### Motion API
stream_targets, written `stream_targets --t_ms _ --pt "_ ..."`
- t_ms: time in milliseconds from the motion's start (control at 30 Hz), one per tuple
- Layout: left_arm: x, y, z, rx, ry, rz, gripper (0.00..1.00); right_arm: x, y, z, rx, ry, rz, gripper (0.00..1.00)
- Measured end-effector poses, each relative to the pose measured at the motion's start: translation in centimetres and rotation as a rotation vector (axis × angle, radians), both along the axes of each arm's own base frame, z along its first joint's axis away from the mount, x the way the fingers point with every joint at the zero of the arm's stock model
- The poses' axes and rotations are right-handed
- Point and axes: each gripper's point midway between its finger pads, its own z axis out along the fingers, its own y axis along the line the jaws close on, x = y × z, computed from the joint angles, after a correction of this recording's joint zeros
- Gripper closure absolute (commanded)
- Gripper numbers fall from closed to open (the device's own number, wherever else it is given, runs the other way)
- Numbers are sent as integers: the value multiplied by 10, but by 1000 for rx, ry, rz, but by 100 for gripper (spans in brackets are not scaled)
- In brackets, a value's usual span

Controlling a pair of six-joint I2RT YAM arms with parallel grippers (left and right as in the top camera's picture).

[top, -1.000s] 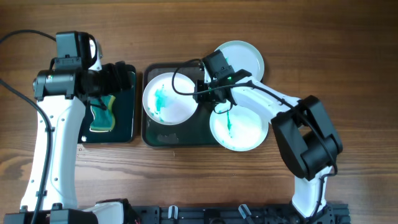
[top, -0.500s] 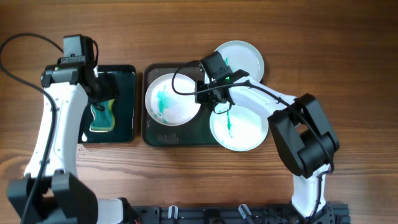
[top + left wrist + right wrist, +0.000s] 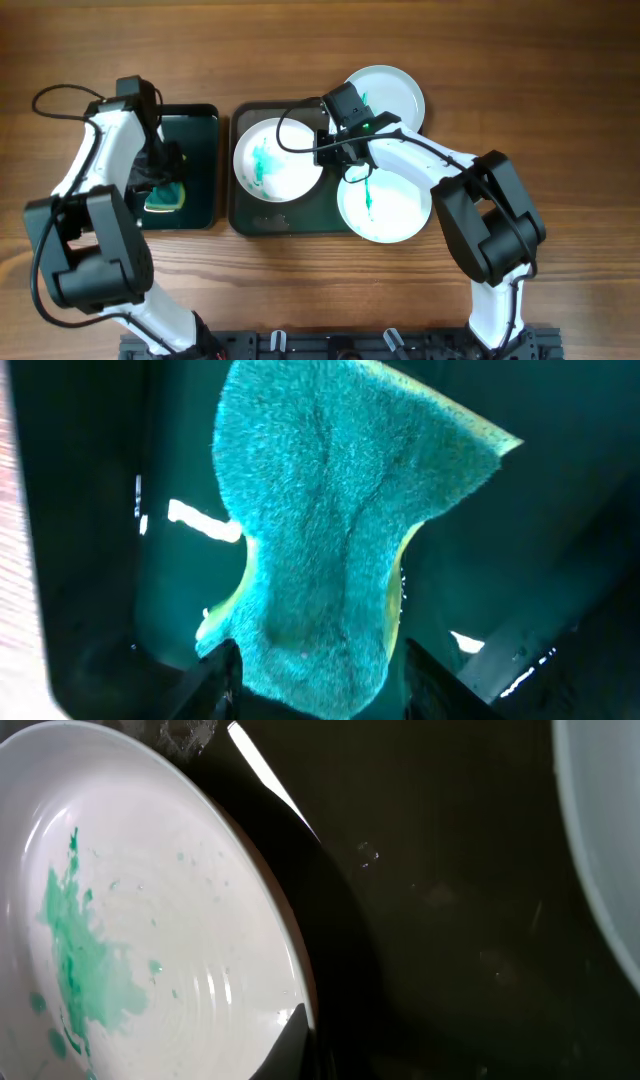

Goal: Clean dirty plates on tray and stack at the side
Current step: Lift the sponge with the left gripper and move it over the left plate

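Reaching up and inward from the table's near left, the left arm bends at the elbow and hangs its wrist over the small black tray [image 3: 200,130]. The left gripper [image 3: 160,172] points down at the sponge [image 3: 166,198], a teal-green pad with a yellow edge lying in that tray. In the left wrist view the two fingers [image 3: 222,672] stand apart on either side of the sponge's near end. Whether they press it or merely straddle it cannot be told.

The right arm stretches from the near right corner diagonally across to the big dark tray [image 3: 290,215], its forearm passing over the pale blue plate [image 3: 395,215]. The right gripper [image 3: 331,152] sits at the right rim of the white plate [image 3: 272,160], which lies flat in the tray's left half with teal smears on its left side. The right wrist view shows one dark fingertip [image 3: 292,1035] just at that rim, on the plate's inner slope. The other finger is lost against the dark tray, so its grip cannot be judged.

The pale blue plate, streaked teal down its middle, overlaps the tray's right edge, partly on the wooden table [image 3: 520,60]. A third plate [image 3: 392,92], white, lies at the tray's far right corner, mostly off it.
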Motion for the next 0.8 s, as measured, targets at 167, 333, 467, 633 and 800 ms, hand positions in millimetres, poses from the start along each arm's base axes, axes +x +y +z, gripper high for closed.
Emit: stream_targets --t_ms 167,333,467,633,800 --pt "5 1 -5 2 -10 -3 52 0 0 0 0 0 0 95" --pt "17 3 -5 11 -58 -17 56 0 0 0 0 -1 0 95" --pt "19 4 -5 12 -62 -37 56 0 0 0 0 -1 0 95" --pt "22 6 -5 26 -73 -45 53 0 0 0 -2 -2 -1 95" --pt "28 9 -4 41 -96 -47 54 0 0 0 -3 -2 -2 95"
